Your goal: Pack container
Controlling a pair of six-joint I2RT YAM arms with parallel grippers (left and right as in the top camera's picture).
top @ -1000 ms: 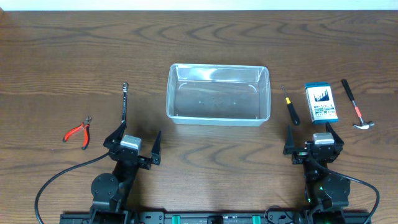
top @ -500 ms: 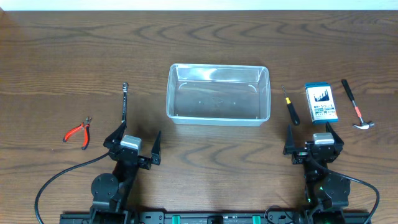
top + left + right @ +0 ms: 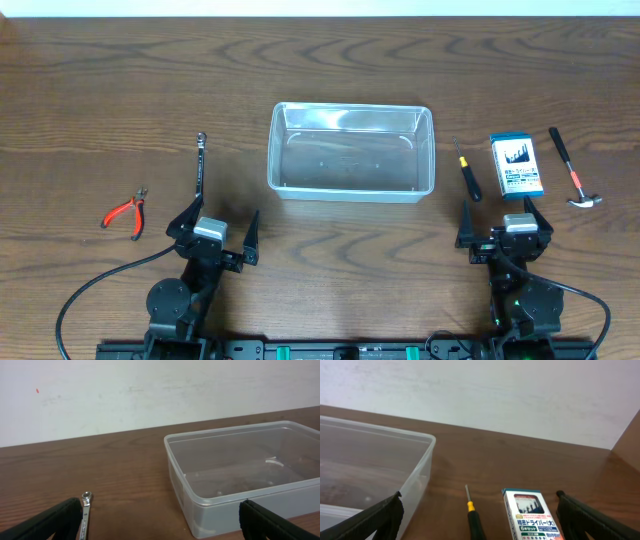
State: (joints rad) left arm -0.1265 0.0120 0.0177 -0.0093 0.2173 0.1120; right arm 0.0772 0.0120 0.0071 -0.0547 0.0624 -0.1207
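Currently holding the left gripper (image 3: 225, 208) well above the near edge of the wooden table (image 3: 100, 80), jaws spread wide, gripping nothing, fingers pointing toward the far side. Holding the right gripper (image 3: 496, 205) in the same pose well off to the right, likewise gaping and unloaded. Showing the container (image 3: 350, 155) at mid-table, between the two arms and farther out: clear, colourless, rectangular, round-cornered, thick-rimmed, standing upright and empty. Flanking it on the left with a wrench (image 3: 200, 163) and red-handled pliers (image 3: 125, 212), on the right with a screwdriver (image 3: 466, 169), a blue-and-white box (image 3: 515, 164) and a hammer (image 3: 572, 180), all lying apart from it.
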